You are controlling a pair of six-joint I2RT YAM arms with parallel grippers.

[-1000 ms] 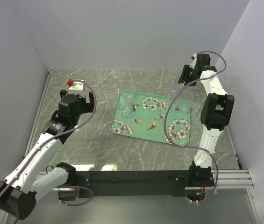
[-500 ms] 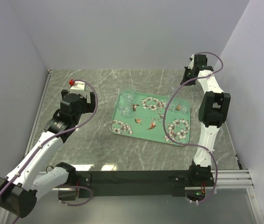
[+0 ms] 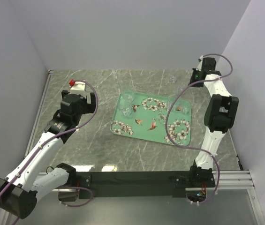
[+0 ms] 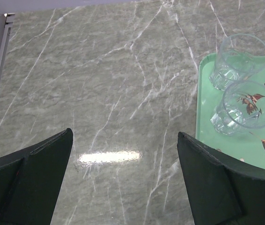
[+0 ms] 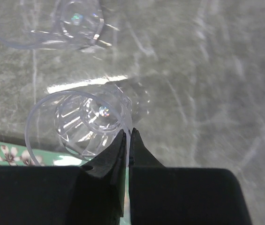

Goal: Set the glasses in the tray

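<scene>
Right arm (image 3: 215, 98) has swung out toward the far right corner over the last second, wrist riding about as high and as far back as it was. The left arm (image 3: 52, 136) has barely budged.

Biggest thing first: the grey marble surface (image 3: 90, 140), with the mint tray (image 3: 117, 116) sitting mid-way across it, blossoms and little birds all over.

Left end effector (image 4: 124, 136) is spread wide with nothing in it, hanging over bare surface just beside the tray's left rim.

Right end effector (image 5: 128, 136) is pressed almost together, and from the wrist view it looks like it's pinching the rim of one glass (image 5: 78, 124). That one hangs over the surface with a tray corner just beside it, so not in yet.

Other glasses: two already stand in the tray's far left corner (image 4: 242, 61) (image 4: 247, 110), touching or nearly so. Another loose glass (image 3: 172, 78) stands out on the surface beyond the tray. From above they're so clear I can't be sure of the full count.

My read: the swing means the grip has taken, and the job now is carrying that glass over the rim. A thin rim pinch could slip, so worth watching.
</scene>
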